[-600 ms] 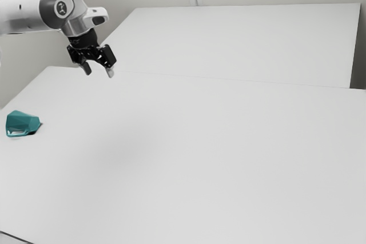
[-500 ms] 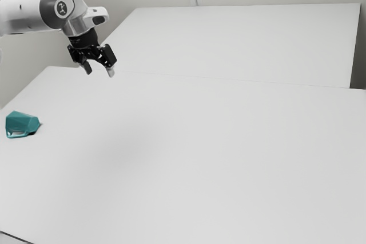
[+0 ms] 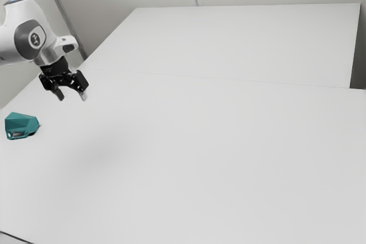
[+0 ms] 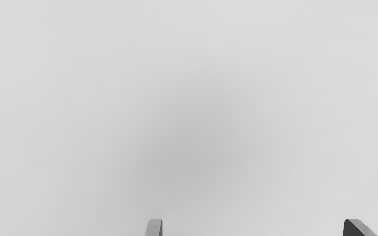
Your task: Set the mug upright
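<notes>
- though it lies tipped on its side, the teal mug (image 3: pixel 22 126) rests on the bench (image 3: pixel 200 158), at the exterior view's left, handle (image 3: pixel 17 137) toward the near side.
- it should handle light and stiff, perhaps slippery where its faces slant; i'd grip across the body, not the thin handle.
- the tool (image 3: pixel 72 96) hangs above the bench, right of the mug and apart from it, spread wide and empty.

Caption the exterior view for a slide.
Open fingers hover above a white table where a teal mug lies on its side.
</notes>
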